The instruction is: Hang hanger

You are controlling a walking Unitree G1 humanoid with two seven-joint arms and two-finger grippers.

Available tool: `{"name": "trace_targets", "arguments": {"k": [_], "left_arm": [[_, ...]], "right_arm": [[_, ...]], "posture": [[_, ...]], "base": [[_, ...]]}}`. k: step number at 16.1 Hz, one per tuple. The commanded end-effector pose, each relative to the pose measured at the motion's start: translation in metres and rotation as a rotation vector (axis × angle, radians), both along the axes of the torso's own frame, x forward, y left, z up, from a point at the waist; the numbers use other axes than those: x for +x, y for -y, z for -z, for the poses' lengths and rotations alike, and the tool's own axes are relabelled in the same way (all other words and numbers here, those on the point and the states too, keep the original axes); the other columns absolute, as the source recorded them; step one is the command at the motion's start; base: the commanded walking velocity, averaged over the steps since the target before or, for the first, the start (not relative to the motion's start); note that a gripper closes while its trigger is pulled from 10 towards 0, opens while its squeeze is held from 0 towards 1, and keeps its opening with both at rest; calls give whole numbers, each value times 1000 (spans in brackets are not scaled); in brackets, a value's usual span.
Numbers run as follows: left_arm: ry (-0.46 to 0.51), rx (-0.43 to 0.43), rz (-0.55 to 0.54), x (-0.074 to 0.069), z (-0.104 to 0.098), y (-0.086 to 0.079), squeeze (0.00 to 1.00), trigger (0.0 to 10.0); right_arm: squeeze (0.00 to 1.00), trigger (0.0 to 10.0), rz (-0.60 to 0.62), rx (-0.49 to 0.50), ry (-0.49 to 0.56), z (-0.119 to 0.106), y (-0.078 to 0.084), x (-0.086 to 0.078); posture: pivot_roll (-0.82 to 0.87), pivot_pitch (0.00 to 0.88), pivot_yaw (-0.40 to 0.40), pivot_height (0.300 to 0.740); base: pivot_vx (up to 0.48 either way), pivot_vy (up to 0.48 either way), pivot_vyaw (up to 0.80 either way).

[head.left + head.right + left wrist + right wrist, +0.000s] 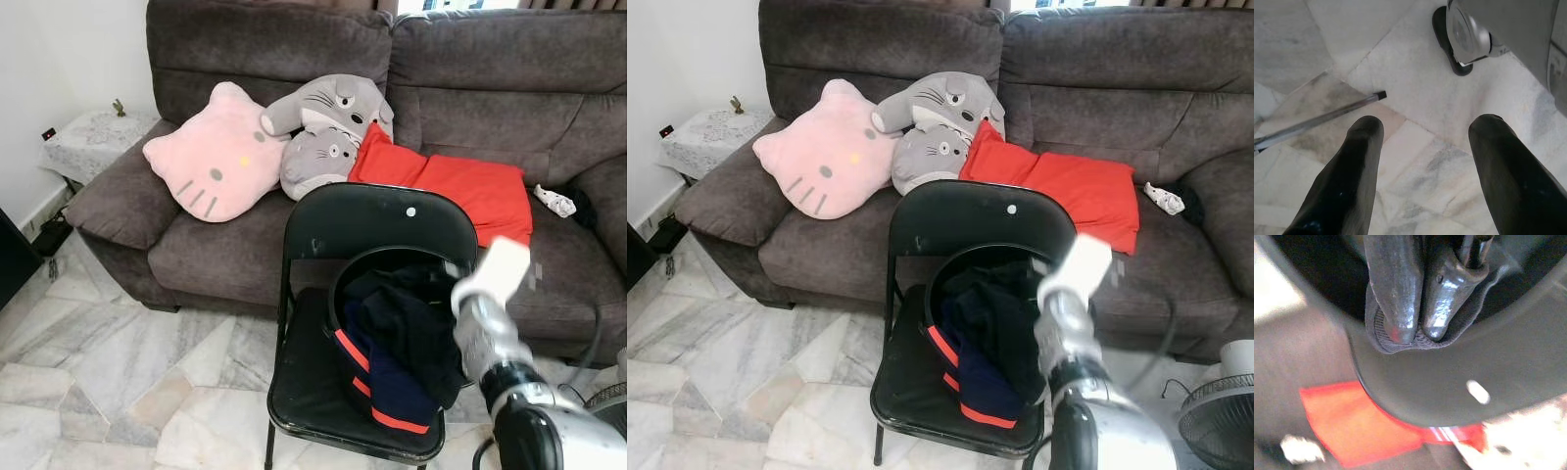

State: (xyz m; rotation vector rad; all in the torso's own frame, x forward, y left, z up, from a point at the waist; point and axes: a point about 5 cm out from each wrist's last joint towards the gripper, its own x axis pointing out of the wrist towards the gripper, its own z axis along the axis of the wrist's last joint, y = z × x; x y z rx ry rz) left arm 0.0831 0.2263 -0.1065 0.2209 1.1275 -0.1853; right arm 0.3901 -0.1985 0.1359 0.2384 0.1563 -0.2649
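Observation:
A black folding chair (372, 215) stands in front of the sofa. A dark navy garment (402, 352) with red stripes lies bunched in a black bucket on its seat and hangs over the rim. My right arm (490, 323) stretches to the bucket from the near right. In the right wrist view my right gripper (1418, 328) is shut on a dark knitted edge of the garment (1381, 340), close to the chair's backrest (1449, 387). I cannot make out a hanger for certain. My left gripper (1422, 127) hangs open over the marble floor (1415, 93), holding nothing.
A grey sofa (206, 245) behind the chair carries a pink cat cushion (211, 157), grey plush toys (323, 132) and a red cushion (460, 191). A small side table (93, 137) stands at the left. A floor fan (1220, 411) stands at the near right.

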Motion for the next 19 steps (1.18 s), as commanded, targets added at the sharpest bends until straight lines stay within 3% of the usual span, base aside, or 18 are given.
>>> {"name": "trace_targets", "arguments": {"k": [1, 6, 10, 11, 12, 13, 19], "left_arm": [[-31, 7, -18, -7, 2, -1, 0, 10000], [-14, 0, -52, -2, 2, 2, 0, 10000], [-17, 0, -64, -1, 2, 3, 0, 10000], [-19, 0, -68, -2, 2, 3, 0, 10000], [-19, -1, -70, -2, 2, 3, 0, 10000], [-20, -2, -74, -2, 3, 4, 0, 10000], [-19, -2, -74, -2, 3, 5, 0, 10000]], "right_arm": [[0, 0, -44, -51, 88, -22, -6, 8], [0, 0, -214, -112, 247, -60, -24, 14], [0, 0, -222, -109, 355, -92, -14, 13], [0, 0, -234, -118, 427, -115, -10, 12], [0, 0, -242, -111, 454, -124, -10, 11], [0, 0, -269, -66, 502, -141, -9, 9], [0, 0, -308, 4, 588, -171, -2, 2]], "posture": [[48, 49, 32, 740], [25, 32, 6, 740], [6, 24, 2, 740], [1, 19, 0, 740], [-3, 14, -2, 740], [-4, 6, -5, 740], [-14, 0, -7, 740]], "base": [[0, 0, 0], [0, 0, 0], [0, 0, 0], [0, 0, 0], [0, 0, 0], [0, 0, 0], [0, 0, 0]]}}
